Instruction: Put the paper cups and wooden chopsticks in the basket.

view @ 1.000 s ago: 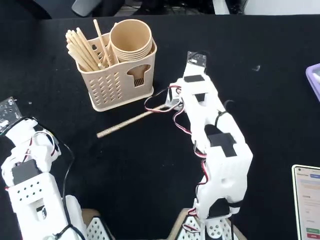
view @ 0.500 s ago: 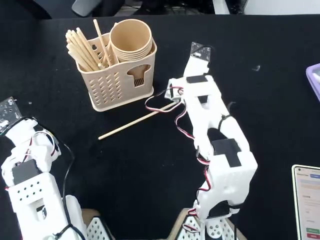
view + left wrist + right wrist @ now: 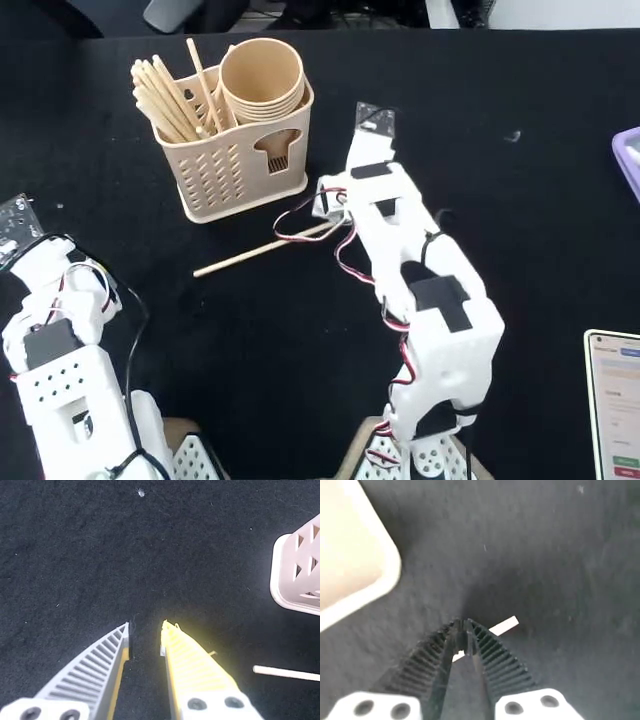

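Near-left table (image 3: 200,350) edge, left gripper (image 3: 145,625): fingers parted a little, nothing between them, over bare cloth. Well apart from the work.
Mid-table, loose chopstick (image 3: 258,251): last item outside the basket. Long axis oblique, from its free end on the left arm's side up to the far-right end under the right arm.
Right gripper (image 3: 465,628): shut and empty, just over the loose chopstick (image 3: 503,626) close to that far end; a short stub shows past the tips.
Stick on or off the cloth: cannot tell.
Nearer arm: right, not holding anything yet.
Far side, basket (image 3: 240,175): just beyond the right gripper, toward the left; paper cups (image 3: 262,75) and chopsticks (image 3: 165,100) stand inside.
Judgement: open and grasp the stick first, then lift, tip the stick upright, carry it over the rim.
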Robot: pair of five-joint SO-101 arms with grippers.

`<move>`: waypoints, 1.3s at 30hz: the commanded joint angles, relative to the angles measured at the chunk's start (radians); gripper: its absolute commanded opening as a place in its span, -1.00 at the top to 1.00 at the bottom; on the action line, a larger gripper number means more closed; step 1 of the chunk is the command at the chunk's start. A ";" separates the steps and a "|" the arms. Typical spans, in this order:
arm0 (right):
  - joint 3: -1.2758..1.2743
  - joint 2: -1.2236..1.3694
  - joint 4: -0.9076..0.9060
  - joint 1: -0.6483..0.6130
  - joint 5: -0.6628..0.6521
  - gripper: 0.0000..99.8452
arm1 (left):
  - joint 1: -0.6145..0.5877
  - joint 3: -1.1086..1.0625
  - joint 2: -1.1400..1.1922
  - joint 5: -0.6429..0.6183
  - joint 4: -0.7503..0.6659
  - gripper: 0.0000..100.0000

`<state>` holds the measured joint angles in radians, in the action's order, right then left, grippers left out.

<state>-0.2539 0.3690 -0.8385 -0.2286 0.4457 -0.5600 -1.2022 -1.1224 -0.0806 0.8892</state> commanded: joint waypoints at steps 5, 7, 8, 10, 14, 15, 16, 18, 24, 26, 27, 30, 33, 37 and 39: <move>-0.007 -0.054 -0.150 -0.009 -0.133 0.98 | -0.010 0.008 -0.015 -0.011 -0.018 0.77; -0.031 -0.090 -0.186 -0.008 -0.161 0.98 | -0.010 0.008 -0.015 -0.011 -0.018 0.77; -0.051 -0.114 -0.195 -0.008 -0.186 0.98 | -0.010 0.008 -0.015 -0.011 -0.018 0.77; -0.107 -0.186 -0.196 -0.009 -0.232 0.98 | -0.010 0.010 -0.015 -0.011 -0.018 0.77; -0.228 -0.381 -0.196 -0.012 -0.336 0.98 | -0.010 0.010 -0.015 -0.011 -0.018 0.77; -0.254 -0.432 -0.196 -0.012 -0.379 0.98 | -0.010 0.010 -0.015 -0.011 -0.018 0.77; -0.274 -0.481 -0.196 -0.011 -0.430 0.98 | -0.010 0.010 -0.015 -0.011 -0.018 0.77; -0.303 -0.564 -0.196 -0.005 -0.555 0.97 | -0.008 0.010 -0.015 -0.011 -0.018 0.77; -0.387 -0.650 -0.304 -0.063 -1.140 0.49 | -0.010 0.008 -0.015 -0.011 -0.018 0.77; -0.438 -0.650 -0.276 -0.072 -1.257 0.42 | -0.010 0.008 -0.015 -0.011 -0.018 0.77; -0.463 -0.650 -0.244 -0.072 -1.304 0.44 | -0.012 0.008 -0.015 -0.011 -0.018 0.77; -0.532 -0.650 -0.138 -0.068 -1.413 0.51 | -0.012 0.007 -0.015 -0.009 -0.018 0.77; -0.572 -0.650 -0.058 -0.060 -1.468 0.53 | -0.012 0.007 -0.015 -0.009 -0.018 0.77; -0.602 -0.639 0.028 -0.055 -1.490 0.53 | -0.012 0.007 -0.015 -0.008 -0.018 0.77; -0.604 -0.602 0.046 -0.057 -1.490 0.53 | -0.012 0.007 -0.015 -0.008 -0.018 0.77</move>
<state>-0.8600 -0.2325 -0.8370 -0.2839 -1.0257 -0.5631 -1.2022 -1.1224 -0.0806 0.8892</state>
